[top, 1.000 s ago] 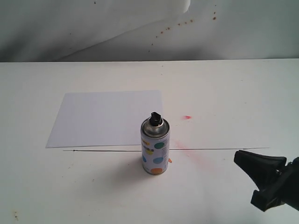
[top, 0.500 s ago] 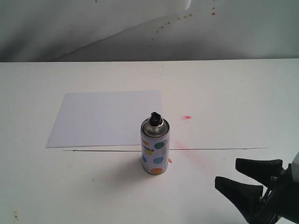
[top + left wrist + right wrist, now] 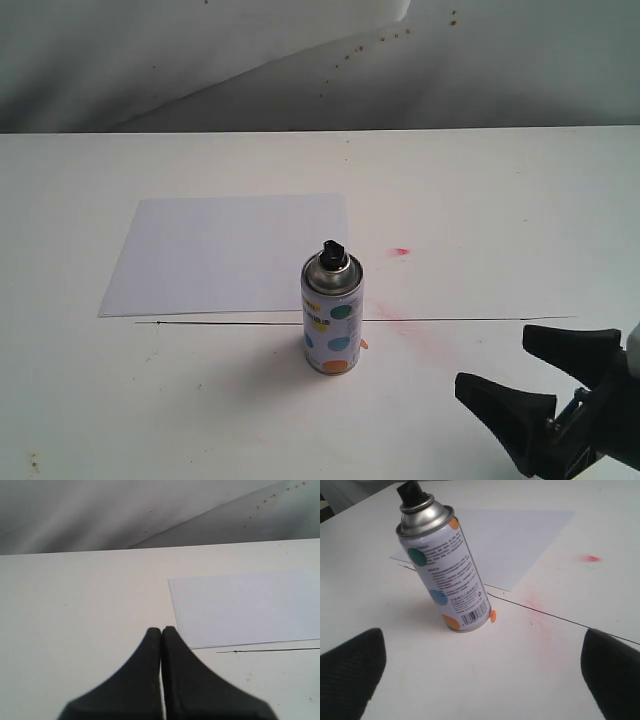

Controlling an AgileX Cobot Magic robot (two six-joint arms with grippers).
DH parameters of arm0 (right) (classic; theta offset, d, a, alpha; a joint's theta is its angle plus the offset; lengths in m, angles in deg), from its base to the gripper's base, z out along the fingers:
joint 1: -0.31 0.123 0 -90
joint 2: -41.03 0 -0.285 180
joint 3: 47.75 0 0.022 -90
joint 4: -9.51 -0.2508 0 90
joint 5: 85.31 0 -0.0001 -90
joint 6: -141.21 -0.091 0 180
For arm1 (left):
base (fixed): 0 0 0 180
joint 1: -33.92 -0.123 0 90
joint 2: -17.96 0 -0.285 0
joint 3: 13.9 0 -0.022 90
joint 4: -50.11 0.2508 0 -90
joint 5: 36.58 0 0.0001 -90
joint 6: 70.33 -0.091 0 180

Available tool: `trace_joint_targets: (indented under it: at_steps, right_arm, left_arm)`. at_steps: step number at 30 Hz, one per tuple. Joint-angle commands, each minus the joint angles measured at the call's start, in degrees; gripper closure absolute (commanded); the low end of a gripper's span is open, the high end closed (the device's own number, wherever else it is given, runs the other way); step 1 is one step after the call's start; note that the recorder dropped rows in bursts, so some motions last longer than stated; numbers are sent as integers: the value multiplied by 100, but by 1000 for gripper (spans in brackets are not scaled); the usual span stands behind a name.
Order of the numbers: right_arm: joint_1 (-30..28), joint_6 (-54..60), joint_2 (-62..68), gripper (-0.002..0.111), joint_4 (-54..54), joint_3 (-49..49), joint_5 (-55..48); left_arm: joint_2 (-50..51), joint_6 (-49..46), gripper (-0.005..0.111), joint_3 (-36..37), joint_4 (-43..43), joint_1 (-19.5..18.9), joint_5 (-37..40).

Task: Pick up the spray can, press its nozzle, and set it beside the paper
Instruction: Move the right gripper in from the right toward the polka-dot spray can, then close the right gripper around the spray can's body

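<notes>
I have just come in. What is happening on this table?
A two-armed robot seems about to handle a spray can, which stands upright on the table just in front of a sheet of paper. The right tool is open and faces the can from the side, not touching it. The left tool is shut and holds nothing. The can is not yet lifted.

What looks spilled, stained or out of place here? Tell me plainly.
What looks like spray residue stands out: a red spot and a faint pink smear stain the white tabletop to the right of the upright spray can. Brown specks dot the backdrop. The paper lies flat and clean.
</notes>
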Motion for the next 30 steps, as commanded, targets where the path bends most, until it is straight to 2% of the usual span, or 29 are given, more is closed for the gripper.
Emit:
trace_joint_targets:
  at_steps: [1,11,22,30]
  right_arm:
    - [60,-23,202,11,206,292,-27]
    - [1353,28,1453,11,-32,1540,-624]
    - [1985,-332,1877,11,199,2684,-1128]
    - [2470,-380,2210,11,9,3020,-1208]
  left_arm:
    - [-26,18,107,28,-1,-9,-82]
    - [-26,18,107,28,-1,-9,-82]
    - [-26,18,107,28,-1,-9,-82]
    - [-26,18,107,28,-1,-9,-82]
